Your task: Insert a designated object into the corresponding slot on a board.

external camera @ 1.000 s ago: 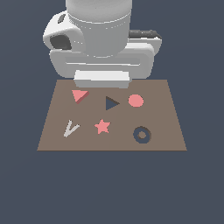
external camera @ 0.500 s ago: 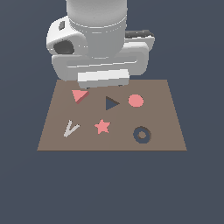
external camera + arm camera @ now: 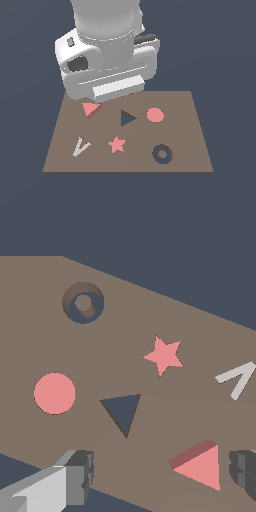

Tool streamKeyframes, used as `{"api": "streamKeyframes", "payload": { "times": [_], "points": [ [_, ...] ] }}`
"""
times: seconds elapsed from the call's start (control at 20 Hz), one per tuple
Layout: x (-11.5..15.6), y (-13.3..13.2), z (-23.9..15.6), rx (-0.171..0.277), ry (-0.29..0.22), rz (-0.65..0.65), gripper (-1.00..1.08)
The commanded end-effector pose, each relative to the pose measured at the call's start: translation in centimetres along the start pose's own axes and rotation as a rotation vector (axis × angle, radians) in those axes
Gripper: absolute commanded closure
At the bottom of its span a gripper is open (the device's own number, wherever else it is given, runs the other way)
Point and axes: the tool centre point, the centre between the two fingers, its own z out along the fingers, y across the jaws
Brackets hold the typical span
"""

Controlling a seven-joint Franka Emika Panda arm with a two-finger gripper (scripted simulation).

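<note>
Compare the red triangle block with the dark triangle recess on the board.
The red triangle block is salmon red; the triangle recess is dark navy. The block stands proud of the board with a visible side face; the recess is sunk in. In the wrist view their corners point different ways. Both are triangles of similar size.

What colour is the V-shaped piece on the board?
Light grey V-shaped piece; clearest in the wrist view.

Between the salmon-red triangular block (image 3: 201, 468) and the dark navy triangular recess (image 3: 122, 412), only bare brown board (image 3: 165, 421) is seen. The red star (image 3: 163, 355), red round disc (image 3: 54, 393) and grey V-shaped piece (image 3: 237, 379) lie apart from that stretch.
</note>
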Motion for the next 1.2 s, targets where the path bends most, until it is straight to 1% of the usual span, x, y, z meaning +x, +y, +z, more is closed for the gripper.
{"api": "streamKeyframes", "payload": {
  "times": [0.0,0.65,1.15],
  "points": [
    [-0.7,0.3,0.6,0.001,0.0,-0.082,-0.92],
    [-3.7,2.6,4.0,0.003,0.0,-0.519,-0.92],
    [-5.1,5.1,6.5,0.005,0.0,-0.841,-0.92]
  ]
}}
